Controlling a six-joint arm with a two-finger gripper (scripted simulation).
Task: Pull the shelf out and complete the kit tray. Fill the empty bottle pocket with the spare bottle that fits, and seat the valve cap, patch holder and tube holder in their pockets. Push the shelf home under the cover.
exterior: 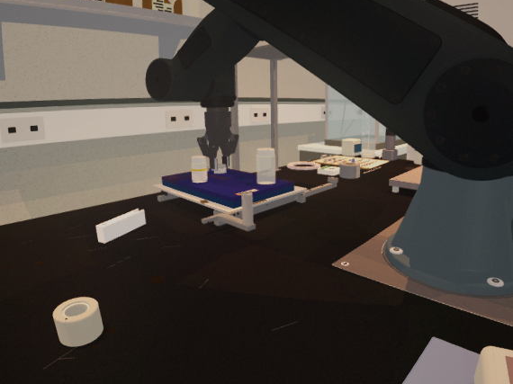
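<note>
My gripper [219, 160] hangs straight down over the rear part of the blue kit tray [227, 185], which rests on the pulled-out shelf [234, 201] with its upright handle post at the near edge. A short white bottle [199, 169] with a yellow band stands in the tray just left of the fingers, and a taller clear bottle [266, 166] stands at the tray's right side. A small whitish valve cap [220, 167] sits between the fingers at tray level. A white block [120, 225] lies on the bench to the left, and a cream ring-shaped holder [78, 321] lies nearer. The gripper is closed on the valve cap.
A small cylindrical jar [349, 170] stands on the bench to the right of the shelf rails, with a pale ring [303, 166] and a flat white piece [328, 170] beside it. The arm's base [454, 234] fills the right side. The near black benchtop is mostly bare.
</note>
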